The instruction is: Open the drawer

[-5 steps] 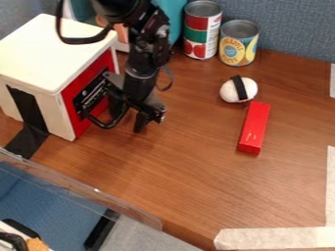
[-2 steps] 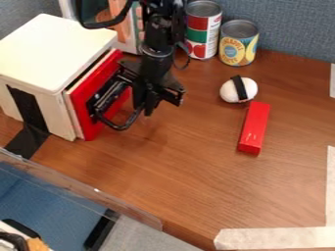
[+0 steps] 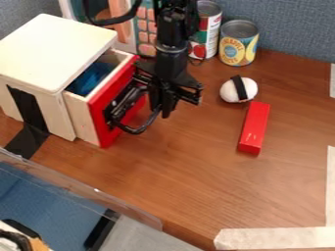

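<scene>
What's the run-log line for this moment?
task: open drawer | drawer: partly out of cabinet, blue inside visible | claw: at drawer handle

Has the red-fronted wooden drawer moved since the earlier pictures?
Yes. The red-fronted wooden drawer has slid out toward the view's right, away from the boxy cream-topped cabinet, which has stayed put.

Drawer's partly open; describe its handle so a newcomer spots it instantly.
Start at the white box, upper left, with its red-fronted drawer partly out. The handle is the black bow curving from that front. Unlike the black gripper beside it, it is fixed to the drawer; unlike the black tape, it juts out.
</scene>
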Action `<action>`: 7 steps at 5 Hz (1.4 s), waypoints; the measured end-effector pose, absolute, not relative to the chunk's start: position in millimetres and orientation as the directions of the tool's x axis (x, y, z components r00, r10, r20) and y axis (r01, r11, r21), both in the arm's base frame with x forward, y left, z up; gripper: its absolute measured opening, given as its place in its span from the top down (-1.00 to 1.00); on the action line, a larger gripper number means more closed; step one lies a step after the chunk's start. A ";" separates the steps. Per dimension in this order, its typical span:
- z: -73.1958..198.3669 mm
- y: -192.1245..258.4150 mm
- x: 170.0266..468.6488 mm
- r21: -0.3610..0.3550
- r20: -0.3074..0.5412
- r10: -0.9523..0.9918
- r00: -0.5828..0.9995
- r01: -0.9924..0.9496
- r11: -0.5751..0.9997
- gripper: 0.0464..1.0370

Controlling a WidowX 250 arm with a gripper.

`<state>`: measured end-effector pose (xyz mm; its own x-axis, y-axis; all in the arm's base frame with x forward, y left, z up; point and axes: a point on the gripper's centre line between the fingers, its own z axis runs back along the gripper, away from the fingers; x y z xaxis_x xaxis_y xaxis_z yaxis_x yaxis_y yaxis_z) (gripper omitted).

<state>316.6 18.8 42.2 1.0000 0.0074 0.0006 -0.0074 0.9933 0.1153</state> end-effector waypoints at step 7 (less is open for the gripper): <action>44.8 -24.8 320.6 -0.031 -0.216 0.262 0.941 -0.274 0.961 0.82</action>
